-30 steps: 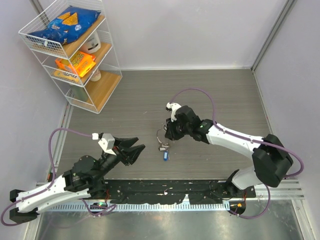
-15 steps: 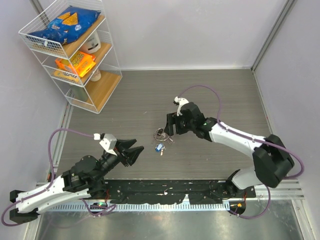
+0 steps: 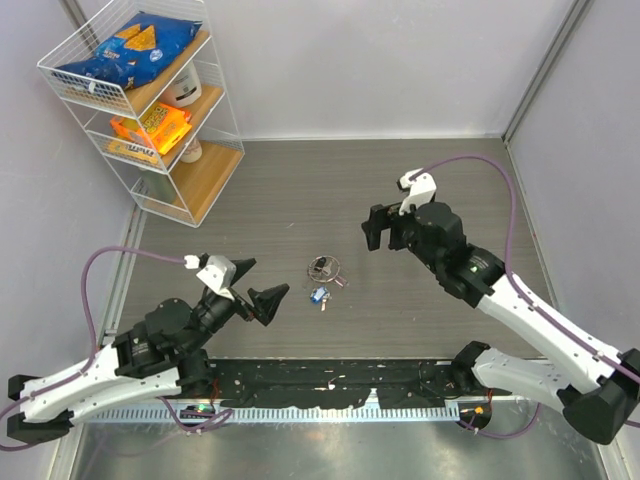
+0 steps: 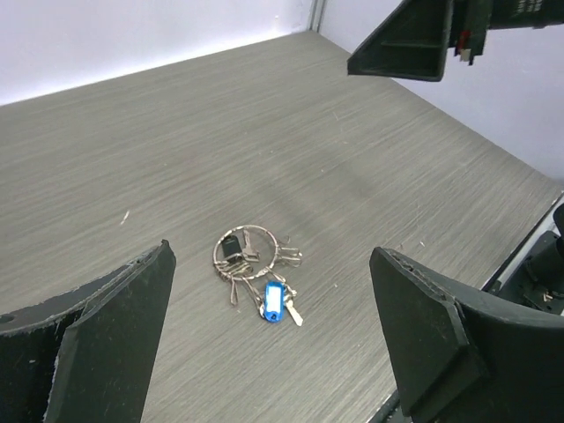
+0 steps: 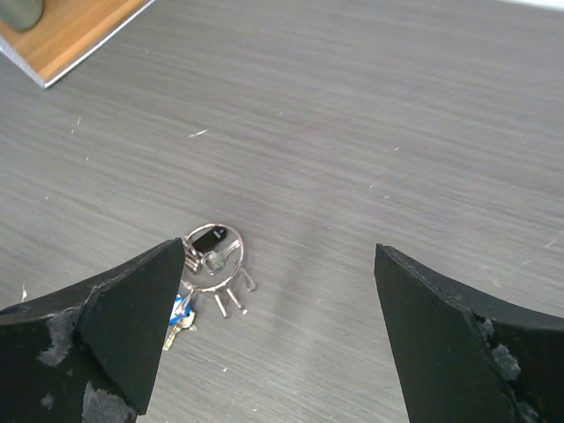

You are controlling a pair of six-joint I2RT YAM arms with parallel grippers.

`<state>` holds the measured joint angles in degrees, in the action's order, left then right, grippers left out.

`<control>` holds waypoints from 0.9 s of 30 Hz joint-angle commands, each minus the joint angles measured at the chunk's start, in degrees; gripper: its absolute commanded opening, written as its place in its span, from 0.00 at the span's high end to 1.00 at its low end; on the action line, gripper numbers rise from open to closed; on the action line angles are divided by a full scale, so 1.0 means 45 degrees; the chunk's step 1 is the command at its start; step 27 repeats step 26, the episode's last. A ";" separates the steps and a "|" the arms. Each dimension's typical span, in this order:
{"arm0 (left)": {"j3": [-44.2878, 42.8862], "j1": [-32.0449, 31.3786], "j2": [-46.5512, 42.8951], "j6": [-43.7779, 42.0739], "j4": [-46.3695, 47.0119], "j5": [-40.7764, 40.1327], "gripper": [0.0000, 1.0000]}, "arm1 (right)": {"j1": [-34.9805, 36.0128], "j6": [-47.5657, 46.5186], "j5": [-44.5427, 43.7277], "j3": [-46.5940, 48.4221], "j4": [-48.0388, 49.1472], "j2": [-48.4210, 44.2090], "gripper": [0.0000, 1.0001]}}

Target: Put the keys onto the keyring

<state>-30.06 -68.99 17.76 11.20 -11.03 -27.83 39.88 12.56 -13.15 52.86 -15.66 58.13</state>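
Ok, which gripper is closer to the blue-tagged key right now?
Left. The left gripper hovers open just to the left of the blue-tagged key. The right gripper, also open, is farther off on the other side, beyond the keyring.

The keyring (image 4: 215, 256), a thin silver wire loop, lies flat on the grey table (image 4: 176, 132). In the left wrist view the keys (image 4: 238, 287), tiny silvery blades, fan out from its rim between 3 and 6 o'clock, touching it. One carries a blue tag (image 4: 274, 301) at 5 o'clock. A dark tag (image 4: 231, 245) rests inside the loop near 10 o'clock.
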 commanded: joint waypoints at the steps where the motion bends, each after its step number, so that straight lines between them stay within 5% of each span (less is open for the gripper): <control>1: -0.1208 0.0019 0.0720 -0.0594 -0.0419 -0.0162 0.00 | -0.0072 -0.0915 -0.1065 0.0675 -0.0289 -0.0846 0.05; 27: -0.3104 0.0019 0.0859 -0.1025 -0.1299 0.0091 0.00 | -0.0034 -0.0878 -0.2331 0.2863 -0.1618 -0.1687 0.05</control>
